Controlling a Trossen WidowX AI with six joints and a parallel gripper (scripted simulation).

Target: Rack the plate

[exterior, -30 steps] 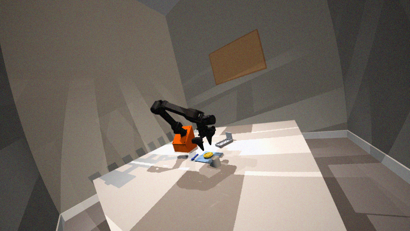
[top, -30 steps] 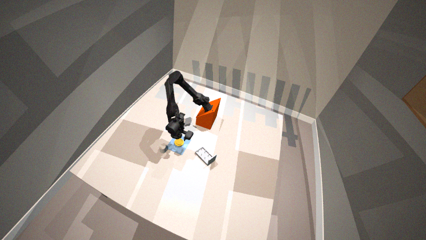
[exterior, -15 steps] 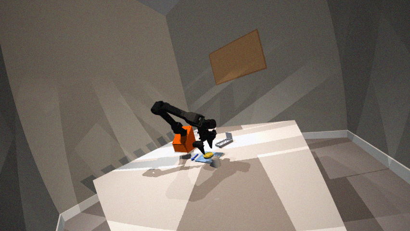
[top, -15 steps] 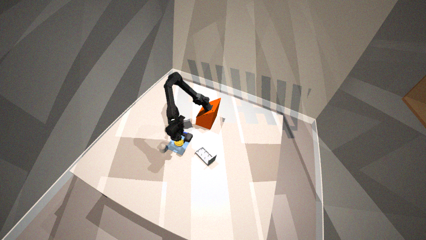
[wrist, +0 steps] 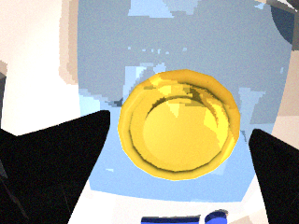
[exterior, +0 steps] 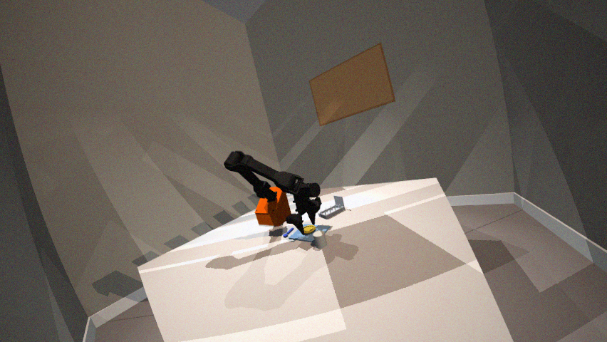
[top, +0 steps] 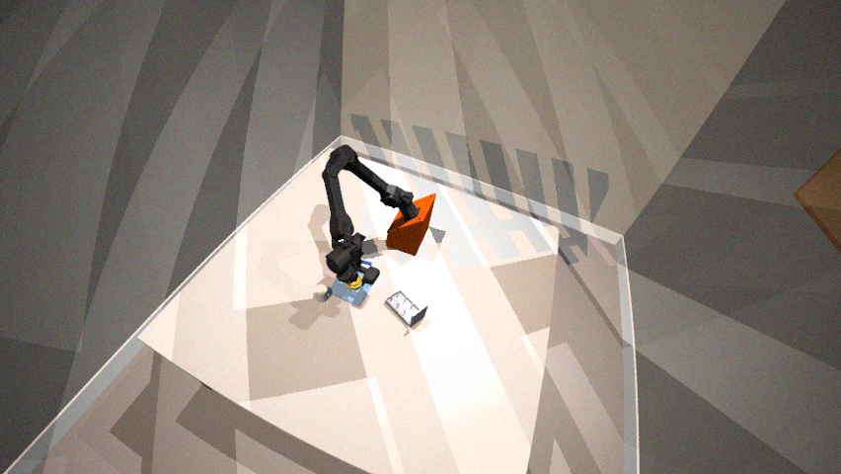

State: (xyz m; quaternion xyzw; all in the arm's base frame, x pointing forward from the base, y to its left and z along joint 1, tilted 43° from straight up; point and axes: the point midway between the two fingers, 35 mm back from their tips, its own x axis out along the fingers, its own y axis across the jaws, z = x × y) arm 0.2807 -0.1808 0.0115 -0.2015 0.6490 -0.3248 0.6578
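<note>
The yellow round plate [top: 354, 283] [exterior: 309, 230] [wrist: 179, 140] lies flat on a light blue mat [top: 347, 298] [wrist: 105, 65]. My gripper [exterior: 308, 229] [wrist: 184, 128] is open and empty, low over the plate. In the wrist view one finger is left of the plate and the other right of it, with a narrow gap at each side of the rim. The grey dish rack [top: 397, 314] [exterior: 331, 213] stands apart from the mat, with short posts in rows and a tall panel at one end. It holds no plate. The arm partly hides the plate in the top view.
A pale cup [top: 320, 292] [exterior: 319, 240] stands at the mat's edge. A blue utensil [top: 366, 263] [exterior: 288, 232] [wrist: 169, 220] lies beside the mat on the arm-base side. The orange base block [top: 405, 240] [exterior: 271, 214] carries the arm.
</note>
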